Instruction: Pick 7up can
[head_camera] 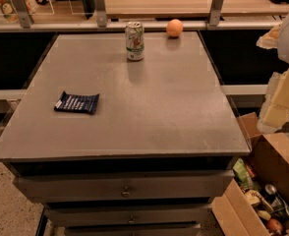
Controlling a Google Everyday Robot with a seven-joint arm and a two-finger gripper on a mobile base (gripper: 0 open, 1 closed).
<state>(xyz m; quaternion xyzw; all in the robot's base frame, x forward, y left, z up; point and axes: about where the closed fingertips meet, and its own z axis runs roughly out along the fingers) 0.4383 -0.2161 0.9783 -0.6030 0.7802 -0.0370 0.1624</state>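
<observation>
**7up can upright at the far side, end effector off to the right**

The 7up can (pixel 134 41) is seen standing upright on the grey surface (pixel 159 107), near the far edge and about midway across it. A round orange (pixel 174 28) is placed just to the right of the can, apart from it and closer to the far edge. A flat dark-blue snack packet (pixel 77 103) is laid on the left part of the surface, well apart from the can. The end effector (pixel 281 97) is found at the right edge of the view, beyond the right side of the surface, where it is seen only as pale shapes. The can is located well to its left and farther back. The end effector is released. Drawers (pixel 125 188) are set below the surface, and an open cardboard box (pixel 277 161) is placed at the lower right.
</observation>
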